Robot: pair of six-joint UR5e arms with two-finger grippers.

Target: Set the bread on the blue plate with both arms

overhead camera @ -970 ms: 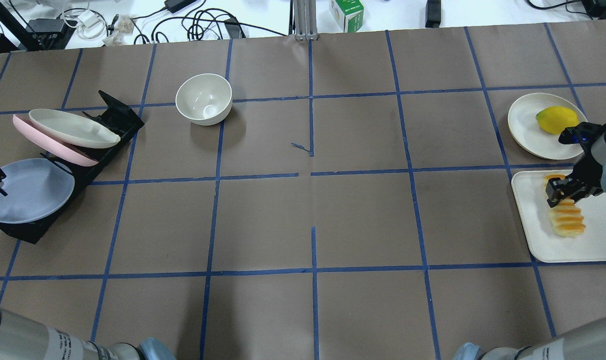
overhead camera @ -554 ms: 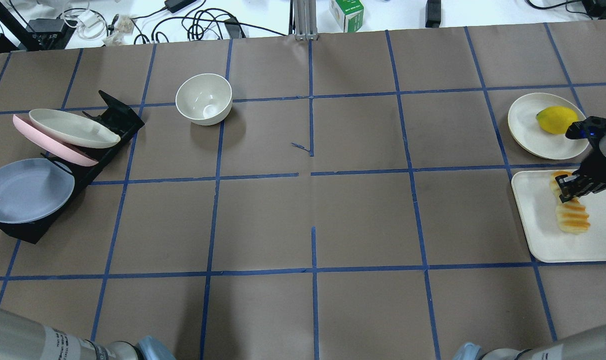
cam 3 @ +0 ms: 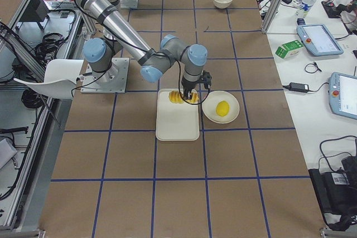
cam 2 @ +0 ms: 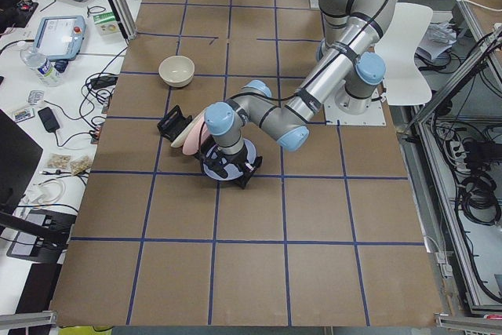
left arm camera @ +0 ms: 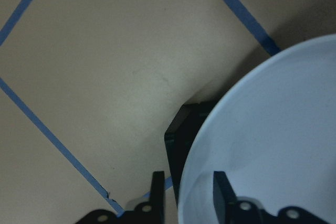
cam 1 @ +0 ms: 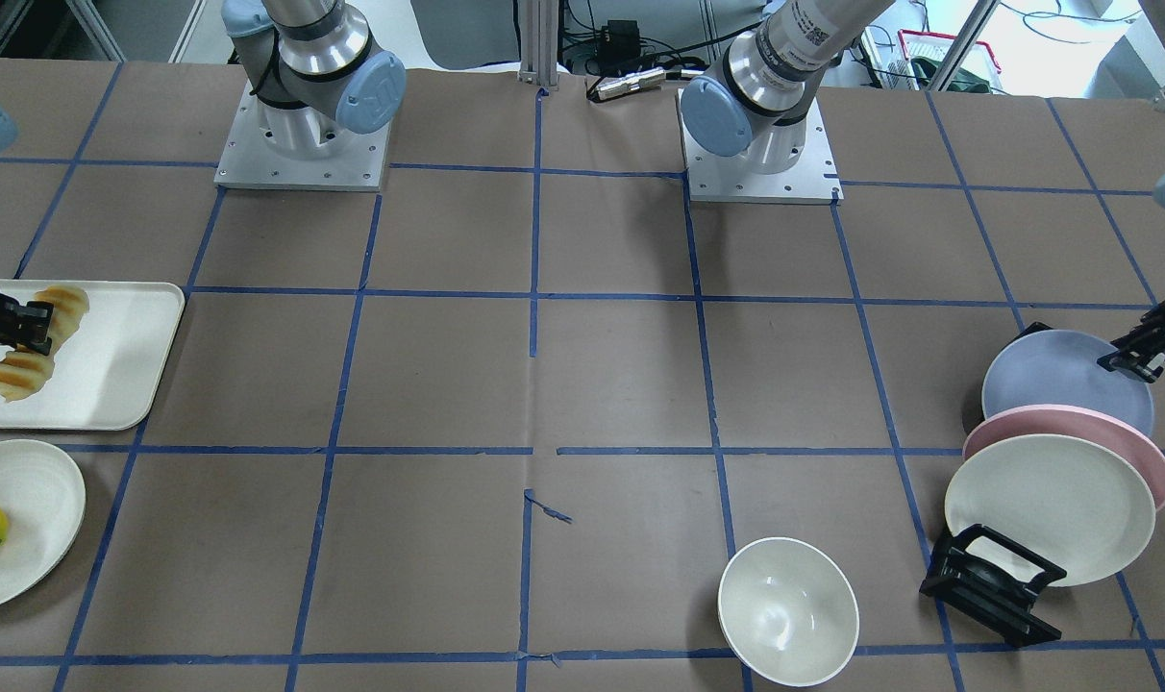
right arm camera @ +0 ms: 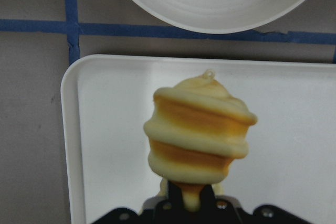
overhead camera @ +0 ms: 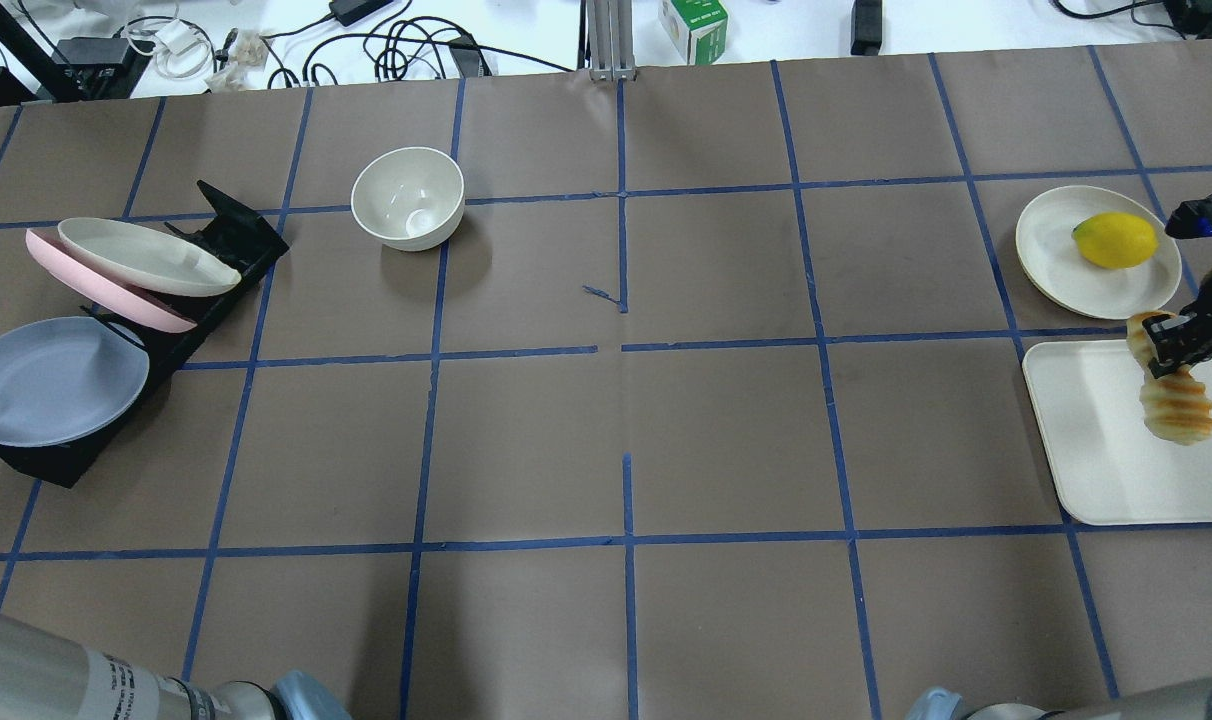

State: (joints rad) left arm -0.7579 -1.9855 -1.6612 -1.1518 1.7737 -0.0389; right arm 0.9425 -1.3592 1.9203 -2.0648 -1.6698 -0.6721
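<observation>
The bread [overhead camera: 1178, 405] is a ridged pale-yellow loaf. It hangs from my right gripper [overhead camera: 1163, 350], which is shut on its middle, a little above the white tray [overhead camera: 1086, 440]. The right wrist view shows the bread [right arm camera: 199, 129] lengthwise over the tray [right arm camera: 105, 145]. The blue plate [overhead camera: 56, 385] leans in the near slot of a black rack [overhead camera: 226, 235] at the far left. My left gripper [left arm camera: 188, 179] is closing over the plate's rim [left arm camera: 273, 129], one finger inside and one outside. It also shows in the front-facing view [cam 1: 1132, 360].
A pink plate [overhead camera: 116, 295] and a cream plate [overhead camera: 141, 255] stand in the rack behind the blue one. A cream bowl [overhead camera: 407, 197] sits at the back left of centre. A lemon [overhead camera: 1114, 240] lies on a cream plate [overhead camera: 1051, 250] beyond the tray.
My right gripper has lifted the bread off the tray. My left gripper has shifted slightly left at the blue plate's rim. The plate has not moved.
</observation>
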